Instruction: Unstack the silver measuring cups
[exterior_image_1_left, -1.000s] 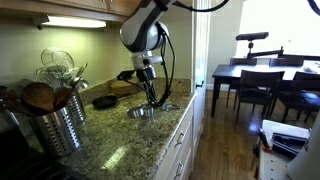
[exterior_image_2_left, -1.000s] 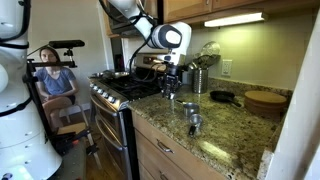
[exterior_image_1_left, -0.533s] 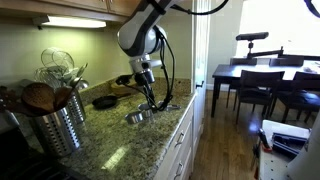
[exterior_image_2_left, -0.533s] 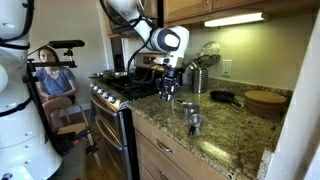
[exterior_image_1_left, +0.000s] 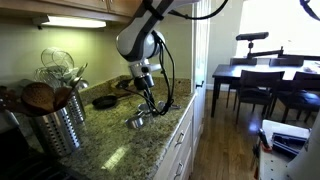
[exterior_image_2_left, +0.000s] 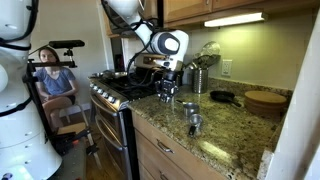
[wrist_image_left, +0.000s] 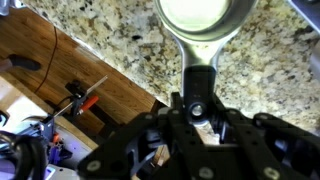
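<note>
My gripper (exterior_image_1_left: 146, 97) is shut on the thin flat handle of a silver measuring cup (exterior_image_1_left: 135, 121) and holds it low over the granite counter (exterior_image_1_left: 140, 145). In the wrist view the cup's round bowl (wrist_image_left: 200, 18) sits at the top, and its handle runs down between my fingers (wrist_image_left: 197, 98). In an exterior view my gripper (exterior_image_2_left: 167, 90) hangs near the stove end of the counter. Two more small silver measuring cups (exterior_image_2_left: 194, 108) (exterior_image_2_left: 195, 125) rest apart on the counter to its right.
Two perforated steel utensil canisters, one with wooden spoons and one with whisks, stand at the counter's near end; they also show by the wall (exterior_image_2_left: 198, 78). A black round pan (exterior_image_1_left: 104, 101) and a wooden board (exterior_image_2_left: 265, 100) lie by the wall. A stove (exterior_image_2_left: 118, 90) adjoins the counter.
My gripper has moved down a little toward the counter, carrying the measuring cup with it. The other cups have not moved.
</note>
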